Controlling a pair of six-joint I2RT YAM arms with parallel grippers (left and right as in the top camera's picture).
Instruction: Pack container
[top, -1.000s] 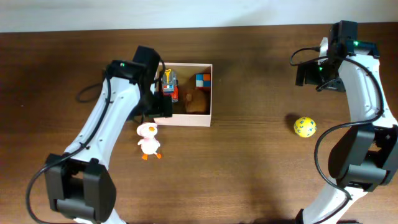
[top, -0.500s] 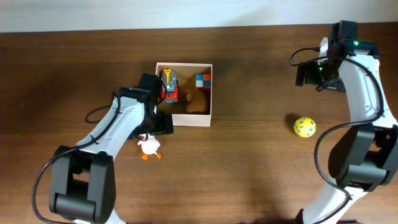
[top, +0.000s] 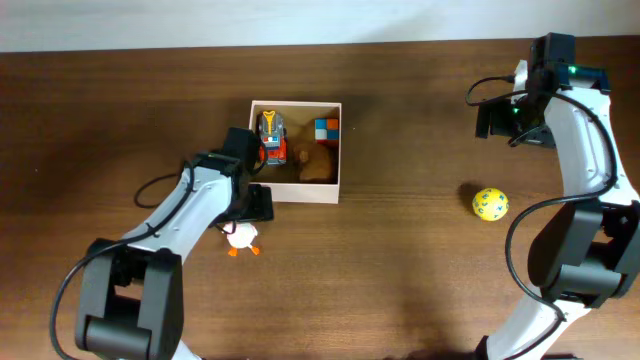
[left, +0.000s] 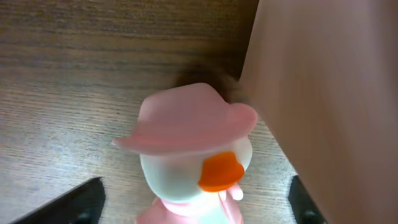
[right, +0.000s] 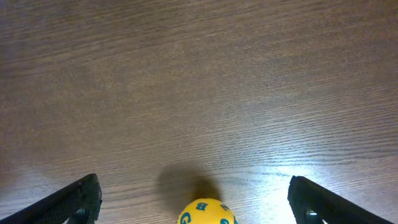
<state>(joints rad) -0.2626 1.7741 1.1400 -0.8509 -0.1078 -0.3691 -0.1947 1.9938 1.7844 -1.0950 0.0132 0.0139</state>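
Lower left of centre in the overhead view, the left gripper (left: 196, 208) hangs over a pink-hatted duck (left: 186, 143), its fingers spread wide on either side and not touching it. Just above and right of the duck, in the upper middle, sits the container (top: 310, 194) — square, shallow, thin white walls, tan inside — already holding an orange truck (top: 271, 138), a coloured block (top: 326, 128) and a brown lump (top: 318, 166). It looks light and flexible, likely to slide on the counter (top: 400, 280) if nudged; a wall edge is the place to steady it. Far right, a yellow ball (top: 490, 204) lies below the right gripper (right: 196, 199) — fingers wide apart, empty.
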